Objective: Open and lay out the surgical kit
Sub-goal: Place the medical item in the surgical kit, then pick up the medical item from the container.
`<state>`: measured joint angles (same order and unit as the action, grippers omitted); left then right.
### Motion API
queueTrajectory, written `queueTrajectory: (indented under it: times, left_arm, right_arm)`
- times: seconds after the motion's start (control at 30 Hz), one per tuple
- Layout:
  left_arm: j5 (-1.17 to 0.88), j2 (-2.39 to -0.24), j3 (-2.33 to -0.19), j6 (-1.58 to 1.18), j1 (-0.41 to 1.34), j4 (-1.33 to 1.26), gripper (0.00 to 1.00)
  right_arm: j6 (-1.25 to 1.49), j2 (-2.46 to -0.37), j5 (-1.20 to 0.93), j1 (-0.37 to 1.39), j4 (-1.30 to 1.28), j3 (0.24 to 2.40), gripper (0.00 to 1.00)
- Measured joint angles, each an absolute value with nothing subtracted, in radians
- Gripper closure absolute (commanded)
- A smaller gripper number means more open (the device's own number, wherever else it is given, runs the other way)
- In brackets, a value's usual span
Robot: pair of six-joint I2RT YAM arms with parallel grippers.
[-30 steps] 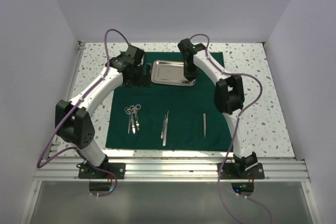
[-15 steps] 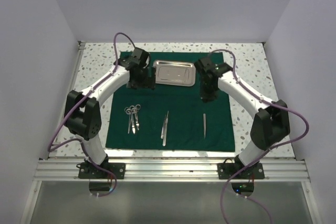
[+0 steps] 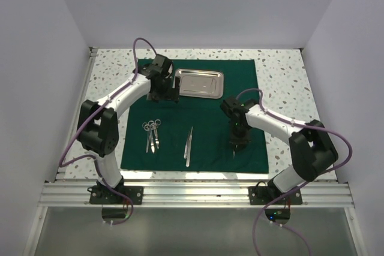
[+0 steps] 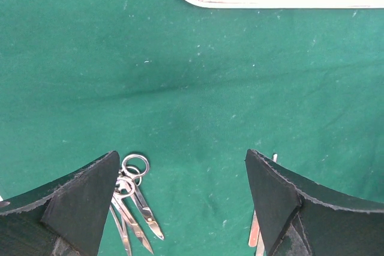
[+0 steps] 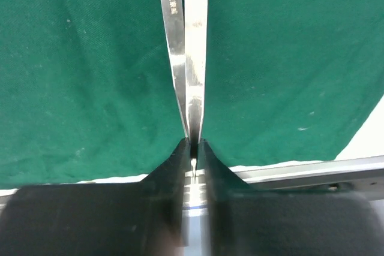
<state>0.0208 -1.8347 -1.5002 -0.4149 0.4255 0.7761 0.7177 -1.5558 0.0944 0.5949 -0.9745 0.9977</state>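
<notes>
Where the right gripper (image 3: 236, 144) sits now: at the near right of the cloth (image 3: 204, 118), back from the tray (image 3: 200, 83) it reached a second ago.
Right jaws: pressed together on the end of the tweezers (image 5: 187, 46).
Left gripper (image 4: 181, 155): fingers wide apart, holding nothing, above the cloth beside the tray's left end; barely shifted.
Kit: cloth spread flat, tray at its far middle, scissors (image 3: 152, 133) near left, forceps (image 3: 188, 145) centre, all unmoved.

we're looking at a white speckled table (image 3: 288, 76), and lying straight on it is the dark green cloth (image 3: 210, 118), spread flat, close to the near edge.
</notes>
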Motion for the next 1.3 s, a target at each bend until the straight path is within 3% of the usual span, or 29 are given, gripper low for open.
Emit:
queueTrajectory:
  times: [0.03, 0.13, 0.3, 0.47, 0.6, 0.77, 1.0, 1.3]
  left_arm:
    - [0.021, -1.835, -1.501, -0.415, 0.426, 0.776, 0.11]
    - [0.021, -1.835, -1.502, -0.415, 0.426, 0.773, 0.11]
    - [0.022, -1.835, -1.501, -0.415, 0.426, 0.771, 0.11]
    - [0.03, -1.834, -1.5, -0.415, 0.426, 0.769, 0.1]
    - [0.033, -1.834, -1.499, -0.415, 0.426, 0.767, 0.1]
    - [0.034, -1.834, -1.499, -0.414, 0.426, 0.767, 0.1]
    - [0.034, -1.816, -1.494, -0.407, 0.421, 0.765, 0.1]
    - [0.034, -1.798, -1.484, -0.4, 0.383, 0.765, 0.11]
  right_arm:
    - [0.725, -1.557, 0.087, 0.596, -0.969, 0.994, 0.35]
    - [0.719, -1.558, 0.078, 0.599, -0.966, 0.995, 0.17]
    - [0.696, -1.584, 0.106, 0.603, -1.045, 1.116, 0.15]
    - [0.64, -1.686, 0.199, 0.603, -1.155, 1.522, 0.16]
    - [0.58, -1.868, 0.251, 0.596, -1.179, 1.924, 0.34]
    - [0.517, -2.176, 0.274, 0.566, -1.208, 2.284, 0.35]
    - [0.495, -2.412, 0.261, 0.469, -1.214, 2.328, 0.35]
    - [0.477, -2.481, 0.178, 0.405, -1.156, 2.381, 0.35]
